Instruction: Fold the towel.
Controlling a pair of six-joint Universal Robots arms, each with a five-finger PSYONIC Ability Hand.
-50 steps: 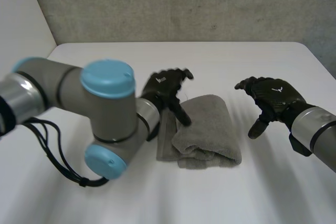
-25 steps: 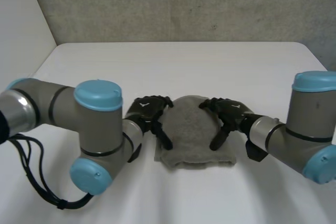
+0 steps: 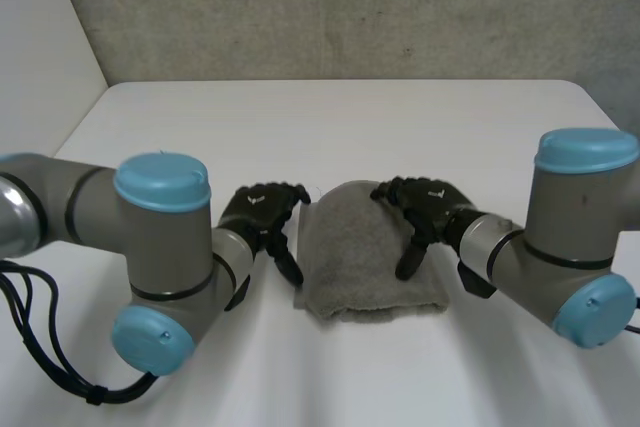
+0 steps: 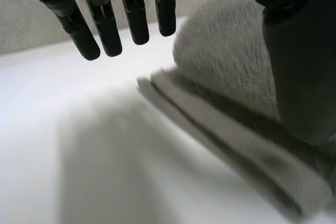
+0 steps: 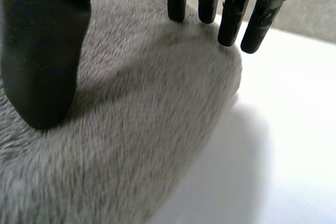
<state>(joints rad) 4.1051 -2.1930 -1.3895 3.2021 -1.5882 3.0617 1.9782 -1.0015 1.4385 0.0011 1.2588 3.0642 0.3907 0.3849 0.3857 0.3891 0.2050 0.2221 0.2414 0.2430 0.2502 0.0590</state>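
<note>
A grey towel [image 3: 365, 252] lies folded in a thick bundle near the middle of the white table [image 3: 350, 117]. My left hand [image 3: 265, 212] hovers beside the towel's left edge, open, with straight fingers [image 4: 105, 19] over bare table and the thumb above the layered towel [image 4: 226, 66]. My right hand [image 3: 425, 202] is over the towel's right half, also open. Its thumb [image 5: 44, 51] points down to the fluffy towel [image 5: 147, 119], and the fingers reach past the towel's rounded far edge. Neither hand grips the cloth.
A rough grey wall [image 3: 330, 7] stands behind the table's far edge. Both arms, the left [image 3: 150, 247] and the right [image 3: 575, 237], bend in low on either side of the towel.
My right arm swung in from the right and set its hand over the towel. My left hand drew back off the cloth to its left edge. The towel now lies squarer.
</note>
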